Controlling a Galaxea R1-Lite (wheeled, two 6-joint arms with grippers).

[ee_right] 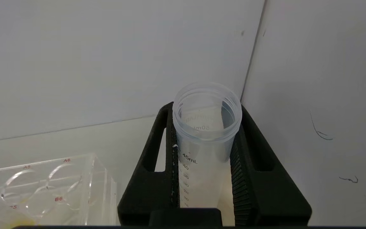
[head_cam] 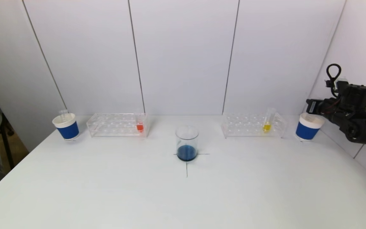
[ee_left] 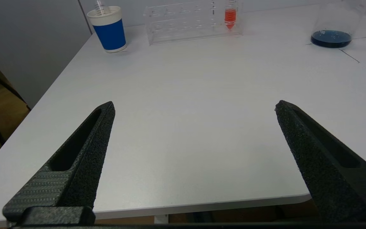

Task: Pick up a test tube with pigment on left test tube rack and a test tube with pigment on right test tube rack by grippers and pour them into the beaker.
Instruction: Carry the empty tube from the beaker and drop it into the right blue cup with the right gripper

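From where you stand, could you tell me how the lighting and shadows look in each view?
Head view: even, soft light; the beaker casts almost no shadow. Left wrist view: faint shadows beside the blue cup; the left gripper stays dark. Right wrist view: the empty tube is pale against the bright wall.

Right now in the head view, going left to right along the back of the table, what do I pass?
Left blue cup → left test tube rack → orange test tube → beaker → right test tube rack → yellow test tube → right blue cup → right pincer.
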